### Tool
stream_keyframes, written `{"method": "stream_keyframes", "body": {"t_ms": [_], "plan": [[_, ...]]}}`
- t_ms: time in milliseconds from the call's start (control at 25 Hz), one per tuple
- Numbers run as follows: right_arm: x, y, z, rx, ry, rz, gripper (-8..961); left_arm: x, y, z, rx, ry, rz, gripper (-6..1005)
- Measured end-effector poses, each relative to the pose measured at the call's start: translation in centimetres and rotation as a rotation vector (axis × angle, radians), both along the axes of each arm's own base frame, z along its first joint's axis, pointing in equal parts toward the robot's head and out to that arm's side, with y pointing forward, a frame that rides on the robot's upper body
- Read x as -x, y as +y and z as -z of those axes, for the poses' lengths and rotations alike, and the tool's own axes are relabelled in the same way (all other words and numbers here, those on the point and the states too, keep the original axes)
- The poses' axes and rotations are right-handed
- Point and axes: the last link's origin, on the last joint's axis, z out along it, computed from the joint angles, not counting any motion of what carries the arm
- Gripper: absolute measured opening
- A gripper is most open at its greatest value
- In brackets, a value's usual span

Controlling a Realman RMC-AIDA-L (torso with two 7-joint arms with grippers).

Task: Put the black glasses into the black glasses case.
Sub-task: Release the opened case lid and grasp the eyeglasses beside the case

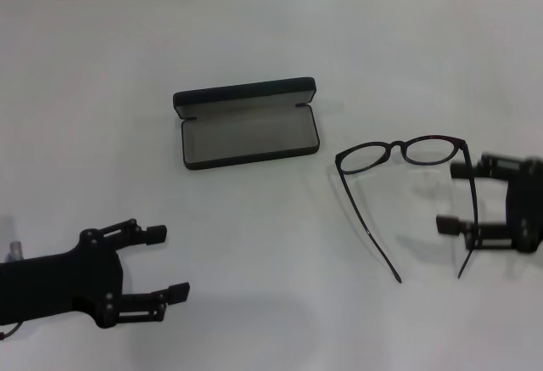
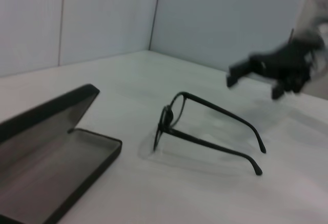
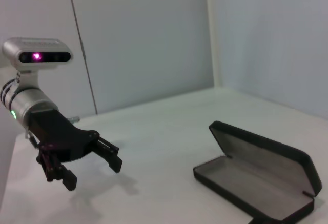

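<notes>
The thin black-framed glasses (image 1: 407,154) with oval clear lenses stood on the smooth white tabletop (image 1: 271,40), temples unfolded, at three o'clock from the open black hard-shell case (image 1: 246,122) with grey lining. The right pincer (image 1: 454,198) hung spread above the glasses; closing on one slim temple could twist or tip the frame. The left pincer (image 1: 165,262), also spread, waited at seven o'clock.

No text, label, brand, number or sign can be read anywhere, not even on the open case (image 1: 246,123).
</notes>
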Motion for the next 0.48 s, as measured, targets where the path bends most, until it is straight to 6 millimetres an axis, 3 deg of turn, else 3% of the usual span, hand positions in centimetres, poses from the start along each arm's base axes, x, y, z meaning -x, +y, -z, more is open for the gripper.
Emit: {"method": "stream_keyframes", "body": {"t_ms": [160,240,480], "plan": [[3.9,3.3,-2.5,0.045,-0.134,0.006,825,0.1,-0.2,0.2,0.017,0.009,0.0,870],[6.7,5.9,-3.5,0.072,-0.24,0.033,825,0.1,-0.3,0.3,0.023,0.01,-0.001,868],[10.8,9.5,-3.9,0.124,-0.488,0.055,819,-0.2,0.0,1.2,0.07,0.015,0.017,863]]}}
